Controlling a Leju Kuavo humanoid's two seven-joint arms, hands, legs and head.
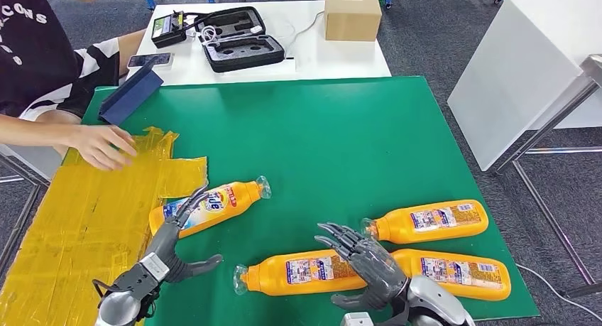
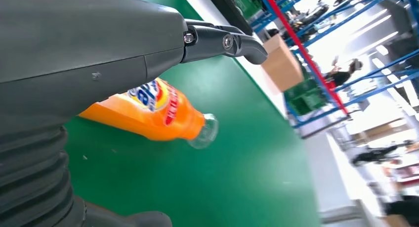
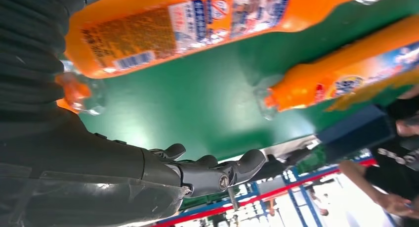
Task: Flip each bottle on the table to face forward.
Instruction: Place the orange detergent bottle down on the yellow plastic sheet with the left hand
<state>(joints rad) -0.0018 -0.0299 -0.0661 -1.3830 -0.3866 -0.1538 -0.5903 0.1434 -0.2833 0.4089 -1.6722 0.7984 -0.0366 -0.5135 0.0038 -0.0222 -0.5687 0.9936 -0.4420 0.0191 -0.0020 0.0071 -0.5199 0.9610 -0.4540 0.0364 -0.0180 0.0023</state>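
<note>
Bottles, four orange plastic ones with printed labels, lie on their sides on the green table mat (image 1: 341,141). One near the yellow taped sheet (image 1: 85,212) shows its colourful front label (image 1: 213,205), so it appears already turned the right way. The other three show white back labels with small print: the middle bottle (image 1: 298,270), the upper right bottle (image 1: 429,221) and the lower right bottle (image 1: 454,273). By my reading, these remain to be flipped.

The left hand (image 1: 170,251) hangs just beside the front-facing bottle with fingers spread wide, holding nothing. The right hand (image 1: 365,258) is also spread and empty, poised over the middle bottle's base end, probably to roll it over. A person's hand (image 1: 103,145) rests on the yellow sheet.
</note>
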